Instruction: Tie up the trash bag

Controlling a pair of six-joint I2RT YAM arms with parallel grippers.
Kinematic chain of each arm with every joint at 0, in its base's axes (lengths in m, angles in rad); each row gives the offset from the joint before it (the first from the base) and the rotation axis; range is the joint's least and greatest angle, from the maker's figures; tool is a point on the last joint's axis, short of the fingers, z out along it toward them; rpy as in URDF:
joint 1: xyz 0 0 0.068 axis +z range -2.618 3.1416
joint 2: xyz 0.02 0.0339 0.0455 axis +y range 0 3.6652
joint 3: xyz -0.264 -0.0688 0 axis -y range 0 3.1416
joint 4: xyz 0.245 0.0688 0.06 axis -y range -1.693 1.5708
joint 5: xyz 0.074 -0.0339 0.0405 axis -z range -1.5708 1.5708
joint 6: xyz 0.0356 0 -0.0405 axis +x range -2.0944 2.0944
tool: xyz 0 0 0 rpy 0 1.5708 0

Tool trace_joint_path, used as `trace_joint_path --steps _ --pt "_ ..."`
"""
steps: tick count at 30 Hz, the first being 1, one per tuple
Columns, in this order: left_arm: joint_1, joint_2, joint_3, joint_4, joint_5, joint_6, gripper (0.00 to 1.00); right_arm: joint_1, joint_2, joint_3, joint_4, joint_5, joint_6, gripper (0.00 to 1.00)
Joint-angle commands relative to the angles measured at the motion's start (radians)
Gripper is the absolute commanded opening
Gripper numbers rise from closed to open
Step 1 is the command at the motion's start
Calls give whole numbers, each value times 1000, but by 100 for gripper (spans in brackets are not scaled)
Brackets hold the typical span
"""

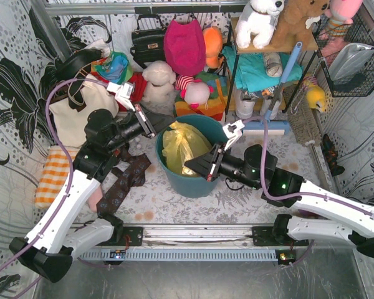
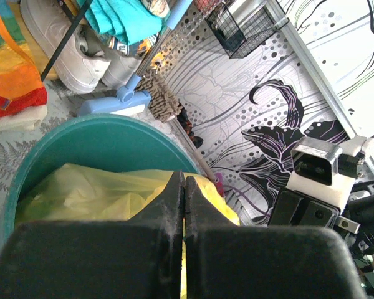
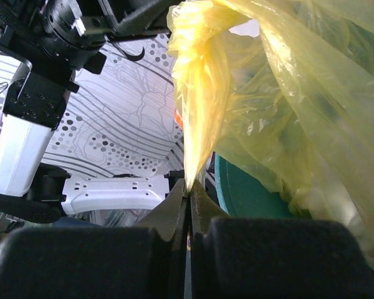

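Our right end effector point(image 3: 187, 187) clamps the trash bag point(image 3: 287, 93) taut for knotting. Our left end effector point(image 2: 184, 184) sits closed over the bin point(image 2: 81, 137)

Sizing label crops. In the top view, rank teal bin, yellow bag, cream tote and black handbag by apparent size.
1. teal bin
2. cream tote, nearly alike and partly hidden, so unsure
3. yellow bag, visible part
4. black handbag
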Motion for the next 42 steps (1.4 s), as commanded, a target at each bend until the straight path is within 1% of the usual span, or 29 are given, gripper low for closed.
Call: trace_joint_path --steps 1,5,13,18,22,26,29,30,32,33,34,35,36,39,42 --pt "0 28 64 95 -37 26 0 9 -46 -7 -66 43 24 0" --pt "0 55 88 130 -40 23 0 9 -73 -16 -146 44 45 0" --pt "1 100 152 164 -35 31 0 8 -115 -51 -217 40 84 0" --pt "1 114 176 122 -71 78 0 8 -133 -52 -258 51 94 0" --pt "0 115 179 57 -140 129 0 9 -149 -61 -287 60 105 0" --pt "0 110 158 6 -205 145 0 9 -148 -61 -286 59 104 0" --pt "0 104 144 17 -162 142 0 9 -136 -54 -273 55 98 0" --pt "1 100 142 22 -144 140 6 9 -131 -52 -271 53 96 0" --pt "-1 92 144 10 -119 143 28 9 -126 -49 -265 53 93 0" --pt "0 90 149 -7 -111 146 37 9 -123 -49 -263 53 92 0" --pt "0 87 155 -33 -109 150 45 9 -122 -47 -263 55 90 0" --pt "0 83 160 -64 -115 152 51 8 -121 -46 -264 60 88 0" --pt "0 78 162 -112 -129 146 56 8 -120 -46 -262 65 87 0" --pt "1 63 165 -204 -162 118 65 8 -119 -38 -255 72 83 0" --pt "0 49 161 -265 -152 93 73 8 -117 -28 -254 73 80 0"
